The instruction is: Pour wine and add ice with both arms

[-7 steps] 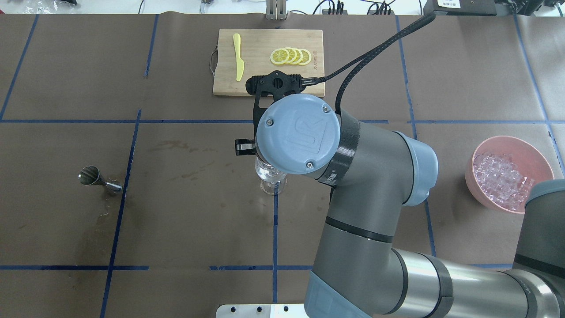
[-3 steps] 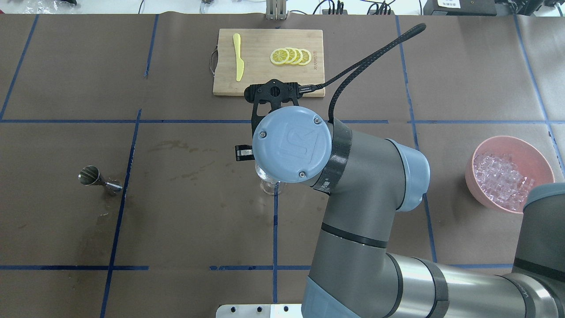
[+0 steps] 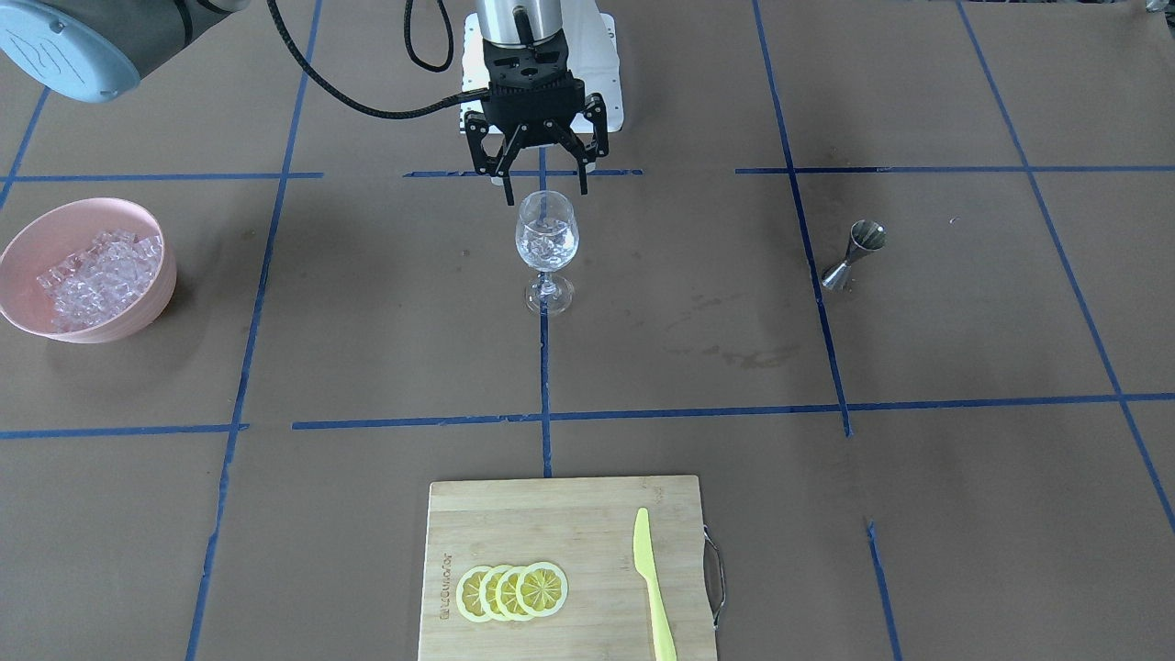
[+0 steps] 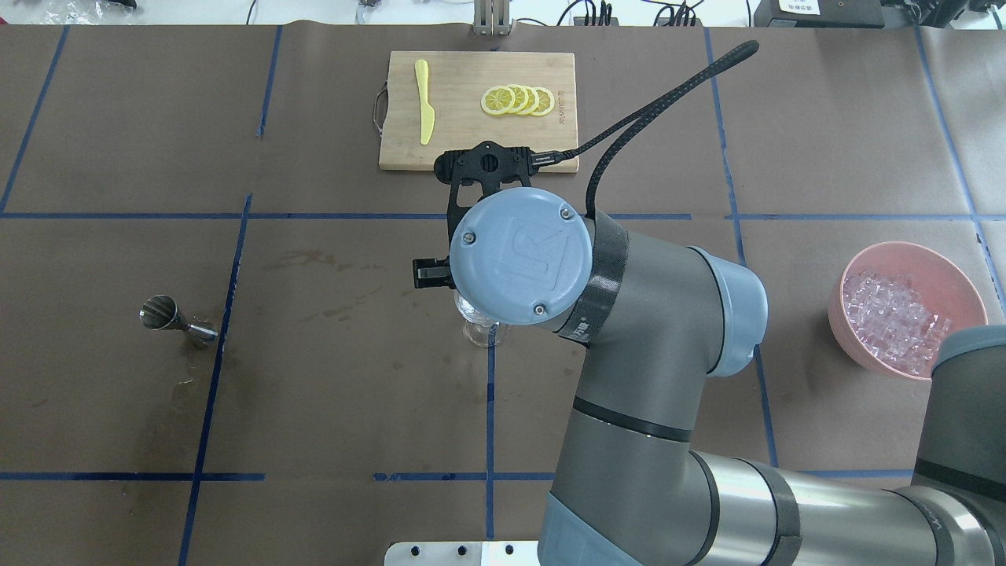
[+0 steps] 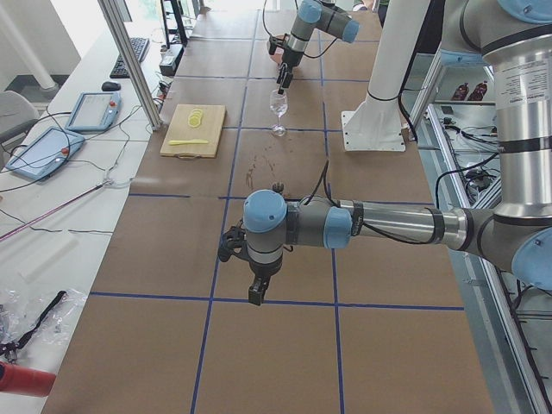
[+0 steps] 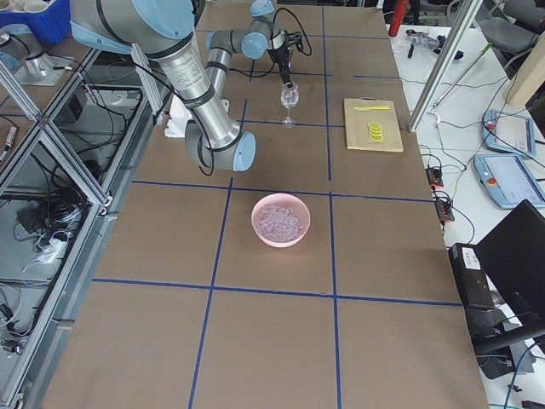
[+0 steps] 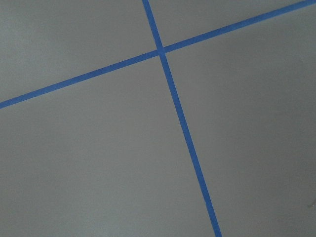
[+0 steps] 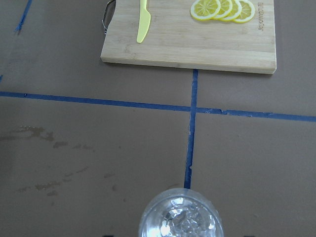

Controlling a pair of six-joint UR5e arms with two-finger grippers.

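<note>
A clear wine glass (image 3: 546,248) stands at the table's middle with ice cubes (image 8: 180,222) in its bowl. My right gripper (image 3: 545,190) hangs just above the glass rim, jaws spread open and empty. In the overhead view its wrist cap hides most of the glass (image 4: 479,332). More ice (image 3: 92,274) is heaped in a pink bowl (image 3: 23,312), which also shows in the overhead view (image 4: 959,287). My left gripper (image 5: 256,293) shows only in the exterior left view, low over bare table, and I cannot tell if it is open or shut.
A steel jigger (image 3: 854,252) stands on the table on my left side. A bamboo cutting board (image 3: 551,514) at the far edge holds lemon slices (image 3: 511,590) and a yellow knife (image 3: 652,578). Faint wet stains (image 3: 734,344) mark the paper.
My right wrist has shifted slightly left and back toward the robot above the glass. The glass, bowl and jigger have not moved.
</note>
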